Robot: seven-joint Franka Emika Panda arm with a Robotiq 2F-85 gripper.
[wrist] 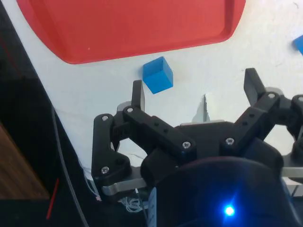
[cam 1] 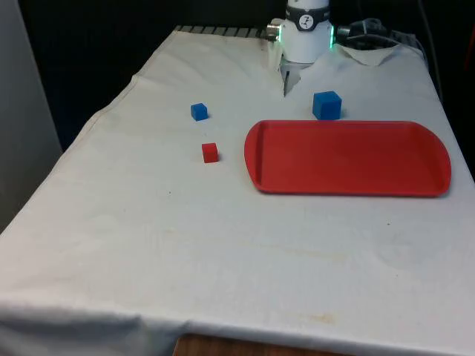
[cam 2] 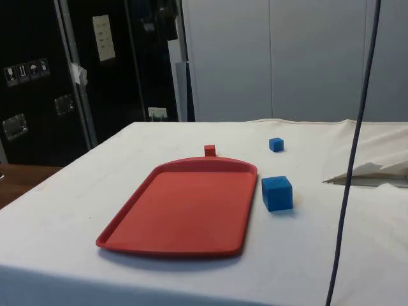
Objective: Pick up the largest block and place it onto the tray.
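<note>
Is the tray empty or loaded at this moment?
Empty. The red tray shows a bare surface in the front and side views; the large blue block sits on the cloth just beside its rim.

A lab or test room is suggested: a tabletop draped in white cloth, dark cabinets labelled with stickers, and a hanging cable.

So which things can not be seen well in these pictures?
- Small red cube: in the side view the raised rim of the red plastic tray hides its lower part.
- Small blue cube: in the wrist view the picture's edge cuts it off.
- Black two-finger gripper: its fingers stand wide apart near the large blue cube; how high they are above the white cloth cannot be told.
</note>
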